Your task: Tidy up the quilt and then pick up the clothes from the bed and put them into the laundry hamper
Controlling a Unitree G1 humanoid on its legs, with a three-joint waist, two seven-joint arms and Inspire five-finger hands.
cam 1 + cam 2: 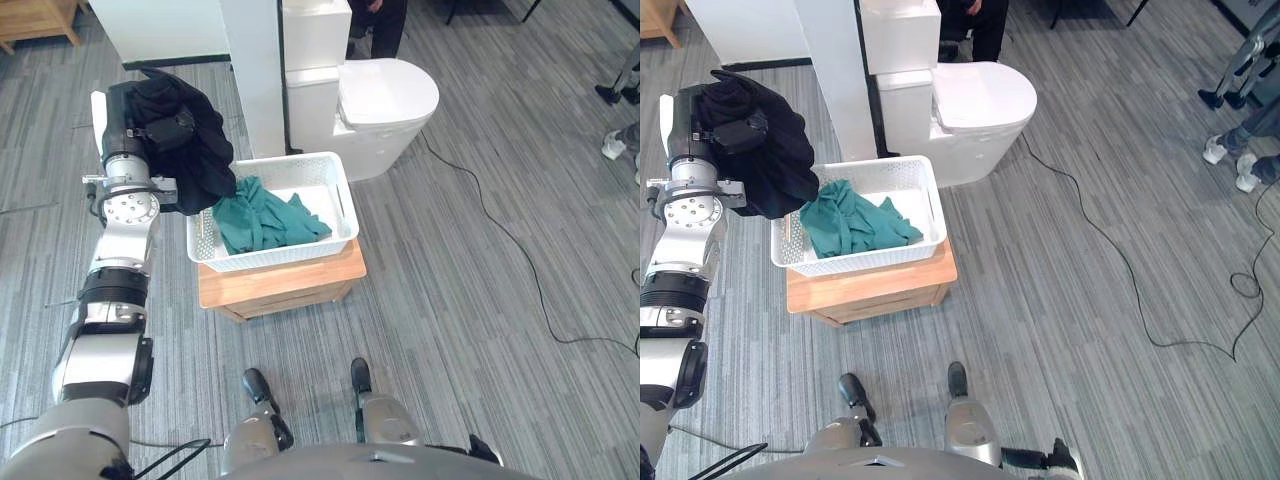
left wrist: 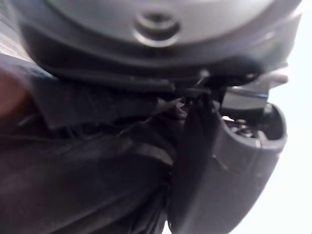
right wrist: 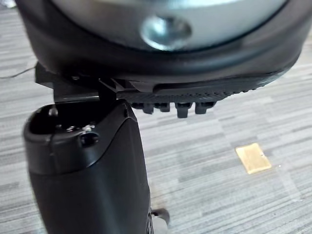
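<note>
The left hand (image 1: 160,128) is raised beside the left edge of the low wooden counter (image 1: 280,287). Its fingers are closed on a black garment (image 1: 207,160). In the left wrist view the thumb presses the dark cloth against the palm. The garment wraps around the hand and hangs down from it. Its lower end reaches the far left corner of the white hamper (image 1: 281,257).

The hamper stands on the counter and covers nearly all of its top. Inside lies a crumpled green cloth (image 1: 265,222), mostly in the left half. Behind the counter are a white toilet (image 1: 385,100) and a white pillar (image 1: 255,70).

The right hand (image 3: 87,170) holds nothing and is over the grey floor (image 3: 219,146). Whether it is open or closed I cannot tell.
</note>
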